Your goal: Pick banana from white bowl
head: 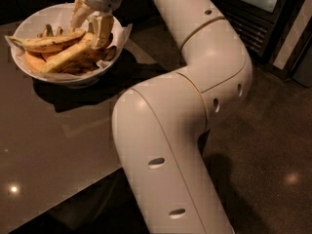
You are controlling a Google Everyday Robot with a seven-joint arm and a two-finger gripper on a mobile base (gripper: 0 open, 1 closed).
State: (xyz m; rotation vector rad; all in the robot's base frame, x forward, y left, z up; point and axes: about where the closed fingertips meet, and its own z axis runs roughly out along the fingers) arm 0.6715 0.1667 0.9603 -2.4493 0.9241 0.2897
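The white bowl (pixel 30 24) with its paper liner stands at the back left of the dark table. It holds several bananas. The banana (pixel 64 58), long, thick and pale yellow, lies slanted across the middle, below a slimmer yellow one (pixel 48 42). My gripper (pixel 90 24) reaches down into the right side of the bowl. Its fingers (pixel 102 29) are spread, standing over the banana's upper right end. I cannot tell whether they touch it.
My large white arm (pixel 195 82) fills the middle and right of the view, arching over the table's right edge. The dark glossy table (pixel 53 140) runs to the front left. A speckled floor (pixel 273 155) and a dark cabinet (pixel 253 9) lie to the right.
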